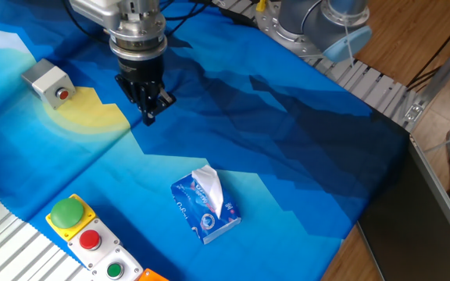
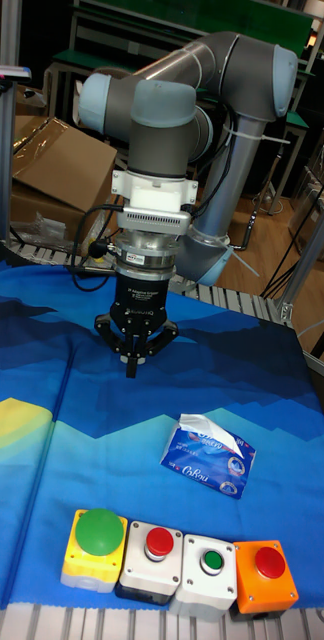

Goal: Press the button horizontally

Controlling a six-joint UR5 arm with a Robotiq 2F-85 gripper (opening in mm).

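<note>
The button is a small red disc in the face of a light-grey box at the far left of the blue cloth; that face points toward the gripper. My gripper hangs over the cloth to the right of the box, about a box's width or more away, pointing down. In the tall fixed view the gripper has its fingertips meeting in one point, shut with nothing held. The box is outside the tall fixed view.
A blue tissue pack lies in the middle of the cloth. A row of button boxes lines the front edge, starting with a yellow box with a green dome. An aluminium rail borders the far right.
</note>
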